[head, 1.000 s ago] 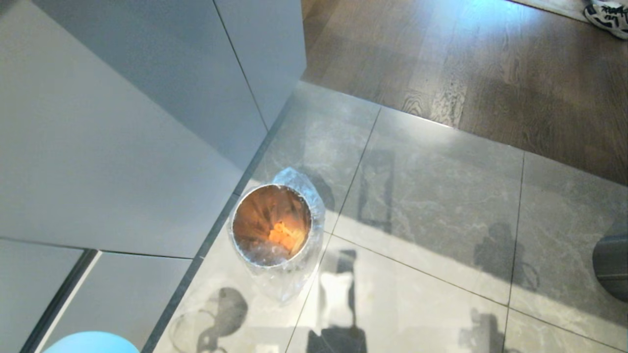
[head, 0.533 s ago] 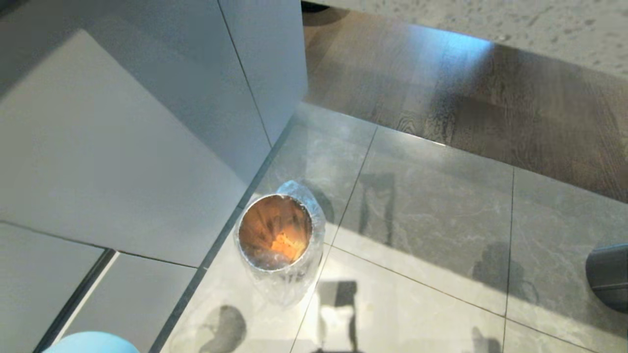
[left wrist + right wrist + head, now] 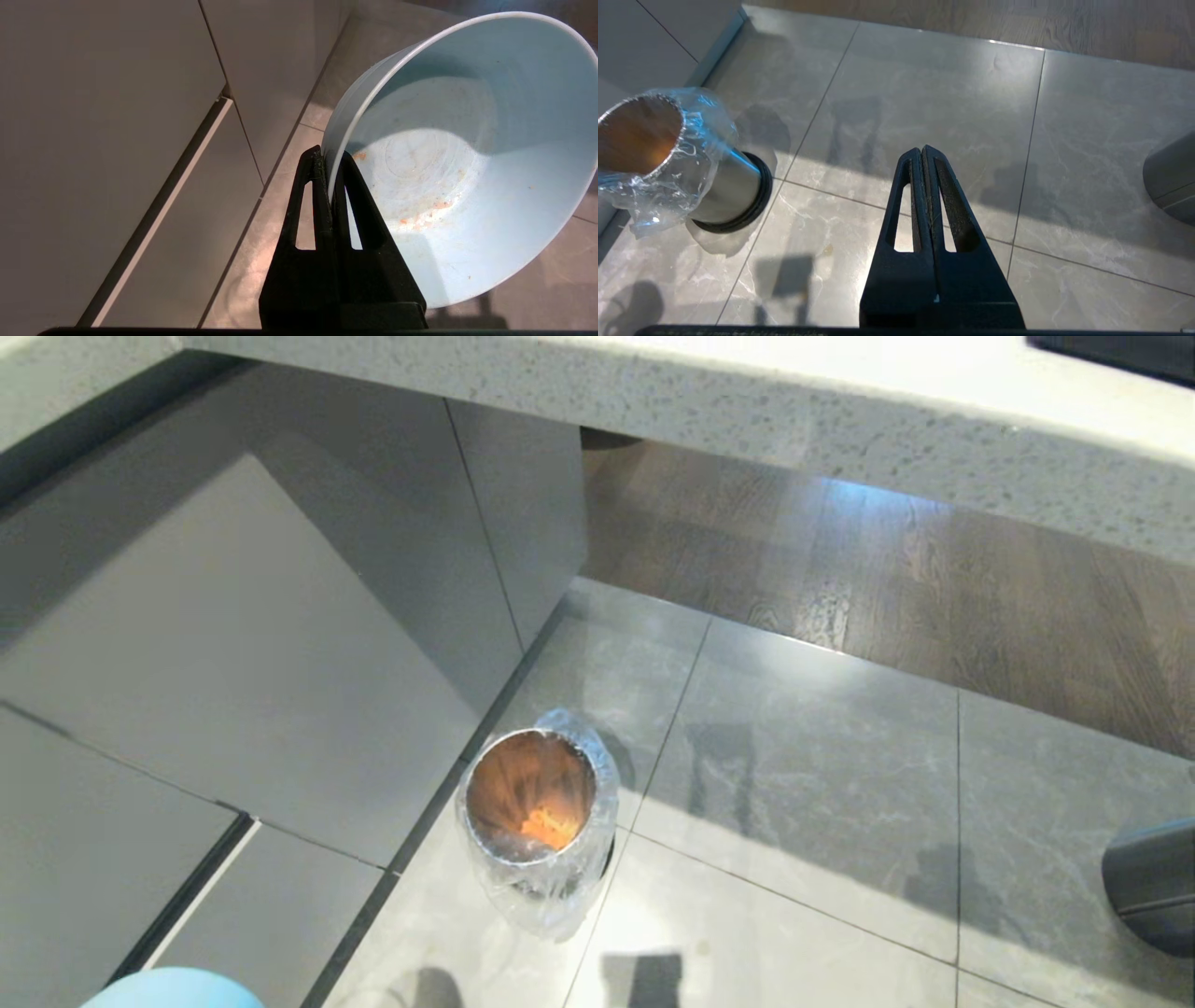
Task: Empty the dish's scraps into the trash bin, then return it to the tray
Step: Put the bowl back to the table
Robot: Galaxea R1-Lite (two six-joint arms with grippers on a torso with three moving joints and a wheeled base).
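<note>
dish, pale blue, pinched by its rim between the pressed-together fingers of the left gripper, one finger inside the wall and one outside. tipped steeply so the inside faces the wrist camera; only orange smears and crumbs on the bottom, no slices or sticks. in the head view, just a sliver of it, low and well to the left of the trash bin. probably kept on edge because the tipping is done and a rim pinch carries an empty bowl well enough.

trash bin standing on the grey floor tiles, close against the foot of the grey cabinet fronts, clear bag folded over the rim. down in its coppery inside, the scraps, a small orange heap. emptying step therefore judged complete; return to the tray left to do. tray itself not identifiable in any view; speckled counter edge far beyond the bin, along the top of the head view.

right of the bin, the right gripper, fingers pressed together on nothing, hanging idle over bare tile. farther right again from the bin, part of a dark steel cylinder bin, not involved.
</note>
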